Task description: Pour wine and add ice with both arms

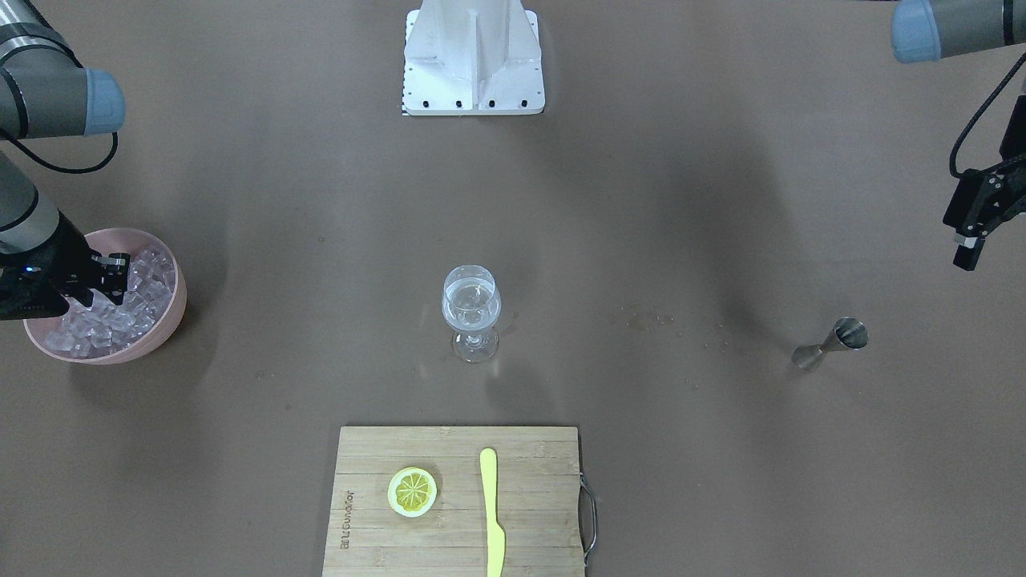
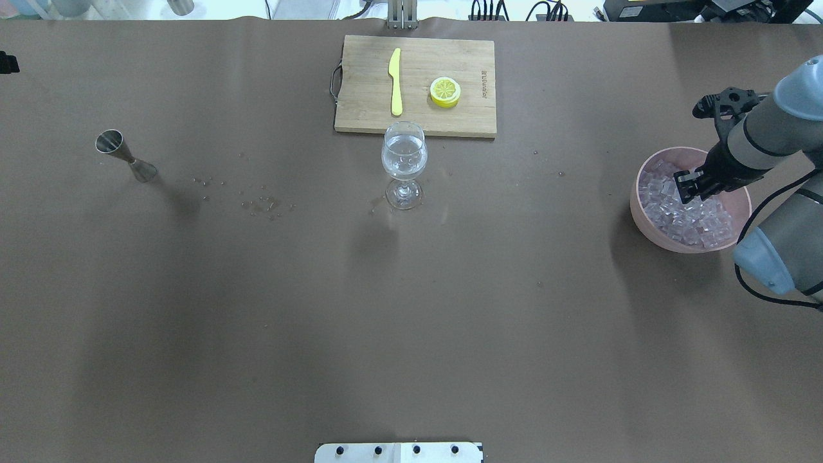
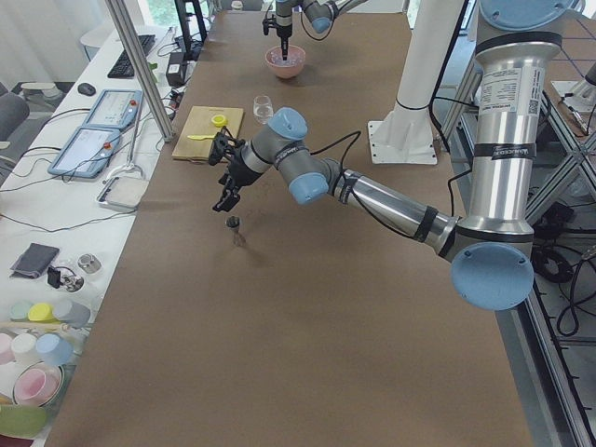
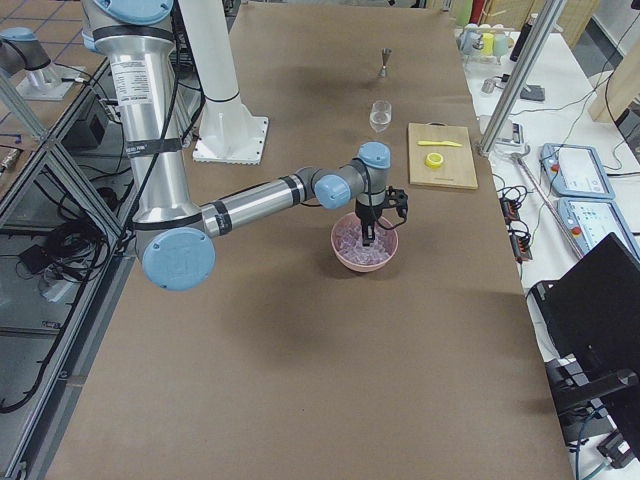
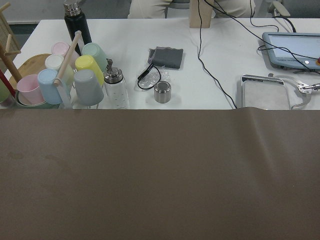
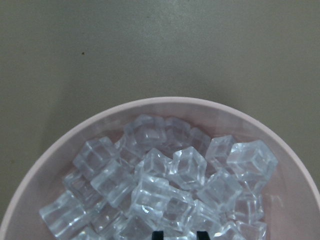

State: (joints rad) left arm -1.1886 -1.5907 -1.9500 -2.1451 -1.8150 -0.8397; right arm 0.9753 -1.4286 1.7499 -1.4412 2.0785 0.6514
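my right gripper point(image 1: 112, 271) is down inside the pink bowl point(image 1: 170, 314), which sits near the right end of the tabletop point(image 1: 321, 200). its fingertips point(image 6: 158, 235) stand a narrow gap apart, set in among the ice point(image 6: 185, 170). whether they pinch a cube or only straddle one i cannot tell. the ice is heaped in that bowl, dozens of clear cubes with whitish edges, covering most of its inside.

my left gripper point(image 1: 967, 255) hangs in the air over the left end of the tabletop, pointing downward. it is near the steel jigger point(image 1: 834, 340) but apart from it. its fingers stand wide open. my left wrist camera shows only bare tabletop and, past its edge, a side table with coloured cups point(image 5: 65, 70).

the jigger stands upright toward the left end. the wine glass point(image 1: 474, 346) stands upright in the middle of the tabletop, and the wine point(image 1: 470, 312) is inside it, a small amount of clear liquid. small drops point(image 2: 260, 204) are scattered on the tabletop between the glass and the jigger.

the wooden cutting board point(image 1: 529, 481) lies at the middle of the far edge, just beyond the glass. on it a lemon slice point(image 1: 412, 490) and a yellow knife point(image 1: 491, 513) lie side by side, not touching. the white pedestal point(image 1: 473, 56) stands at the middle of the near edge.
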